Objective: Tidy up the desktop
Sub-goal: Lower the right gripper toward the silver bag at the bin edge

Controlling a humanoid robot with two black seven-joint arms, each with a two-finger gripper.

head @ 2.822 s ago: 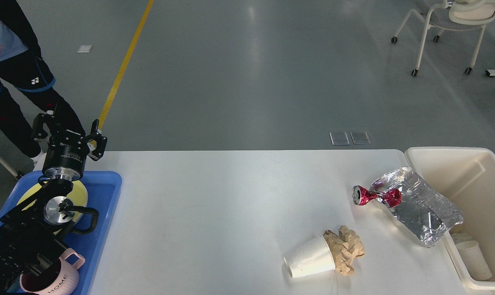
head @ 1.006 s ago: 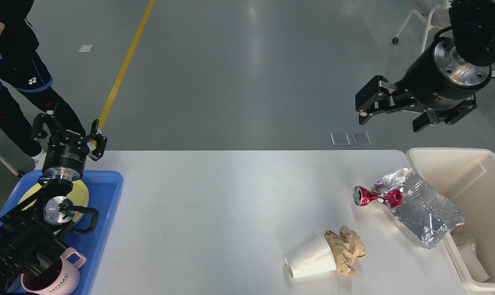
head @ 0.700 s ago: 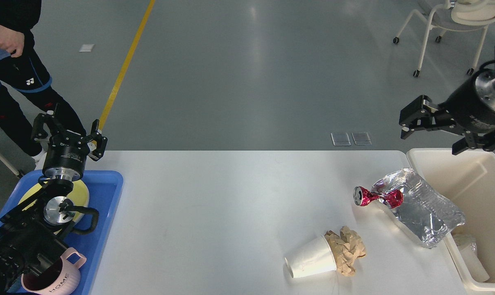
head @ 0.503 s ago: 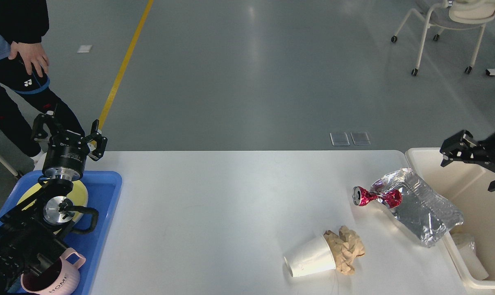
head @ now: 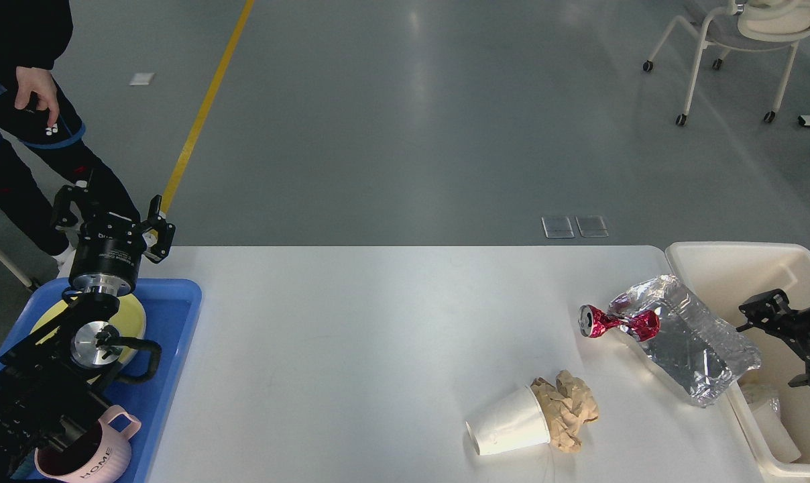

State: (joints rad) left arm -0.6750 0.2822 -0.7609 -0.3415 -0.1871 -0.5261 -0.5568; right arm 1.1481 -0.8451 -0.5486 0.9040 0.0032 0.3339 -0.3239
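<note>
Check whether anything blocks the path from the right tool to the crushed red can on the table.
The silver foil bag lies between the right tool over the cream bin and the crushed red can, touching the can. Approaching from above avoids it.

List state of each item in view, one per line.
paper cup: tipped on its side, on the desktop
brown paper: crumpled
red can: crushed
foil bag: crumpled
pink mug: upright
left gripper: open
right gripper: open, over cream bin

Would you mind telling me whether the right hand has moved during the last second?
Yes. The right hand has moved back toward me, now over the cream bin.
</note>
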